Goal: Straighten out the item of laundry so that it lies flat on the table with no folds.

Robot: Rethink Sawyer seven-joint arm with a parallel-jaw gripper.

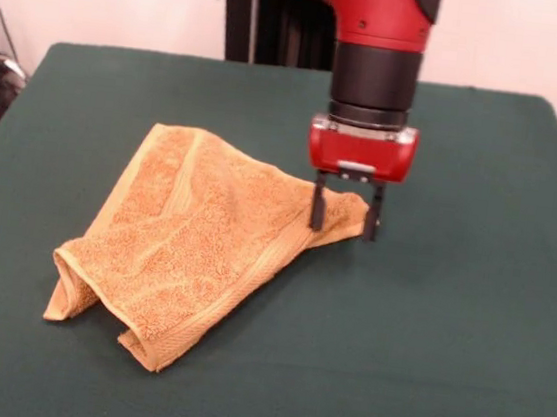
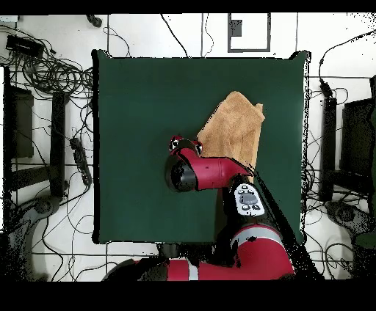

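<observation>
The orange-tan towel (image 1: 190,234) lies crumpled and folded over itself on the dark green table (image 1: 447,318), left of centre in the front view. One corner stretches out to the right. My gripper (image 1: 342,231) hangs down over that corner with its two black fingers (image 1: 317,205) spread, one on each side of the corner. The tips sit at about table height. In the overhead view the towel (image 2: 236,126) lies toward the table's (image 2: 139,110) far right, and the gripper hides the corner under it.
The red arm (image 2: 213,174) reaches from the bottom edge over the table's near right part. Cables and dark stands (image 2: 59,132) ring the table on the floor. The pedestal (image 1: 279,27) stands behind the far edge.
</observation>
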